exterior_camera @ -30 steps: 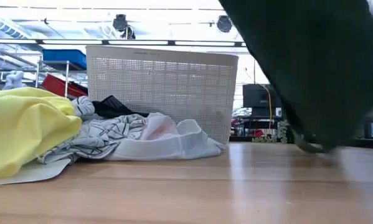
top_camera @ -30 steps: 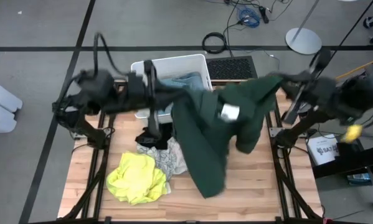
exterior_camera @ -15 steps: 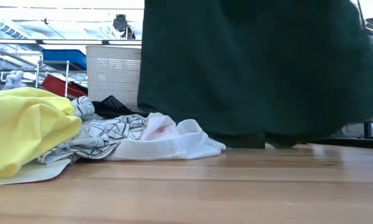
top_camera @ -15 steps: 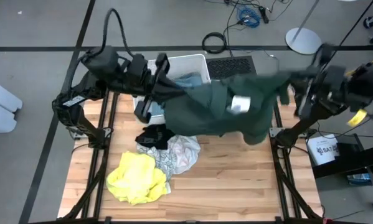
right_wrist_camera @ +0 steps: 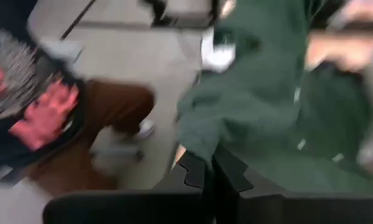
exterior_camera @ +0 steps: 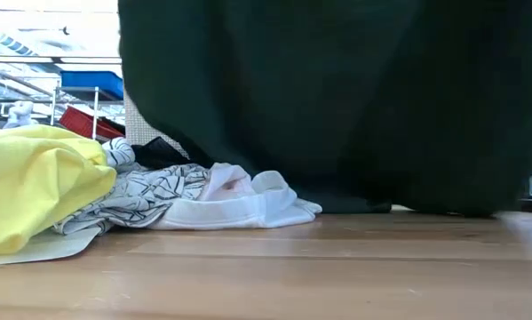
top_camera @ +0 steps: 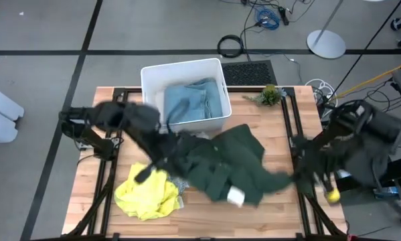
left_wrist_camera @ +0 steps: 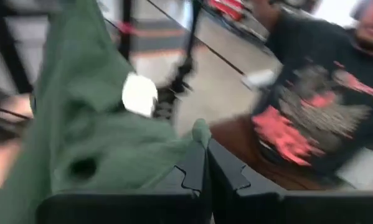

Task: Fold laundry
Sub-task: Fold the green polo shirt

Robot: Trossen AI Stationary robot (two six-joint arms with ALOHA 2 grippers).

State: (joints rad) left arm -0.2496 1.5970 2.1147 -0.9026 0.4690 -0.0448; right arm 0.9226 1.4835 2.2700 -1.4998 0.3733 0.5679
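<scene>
Both arms are well above the table, and the dark green garment (top_camera: 227, 164) is stretched between them across the middle of the boards. The left gripper (left_wrist_camera: 205, 163) sits at about nine o'clock of that cloth, fingers pinched tight on a fold of it, as its own wrist view shows. The right gripper (right_wrist_camera: 211, 171) is out at three o'clock, near the table's right edge, likewise clamped on a green edge. Holding opposite sides like this looks aimed at spreading the garment flat so it can be folded, and a white label (top_camera: 235, 196) shows face up at its six o'clock side.

From table height the green cloth (exterior_camera: 328, 98) hangs like a curtain with its hem about at the wood, though the high view is too blurred to say how much has settled.

The rest of the laundry waits. The bright yellow garment (top_camera: 145, 192) lies at seven o'clock on the table, just beside the white garment with grey pattern (exterior_camera: 172, 197), which touches it and is partly under the green one. A scrap of the black garment (exterior_camera: 159, 151) peeks out behind them. The light blue garment (top_camera: 193, 100) sits inside the white bin (top_camera: 150, 77) at twelve o'clock. A person in a dark printed top (left_wrist_camera: 317, 106) shows beyond the table in both wrist views.
</scene>
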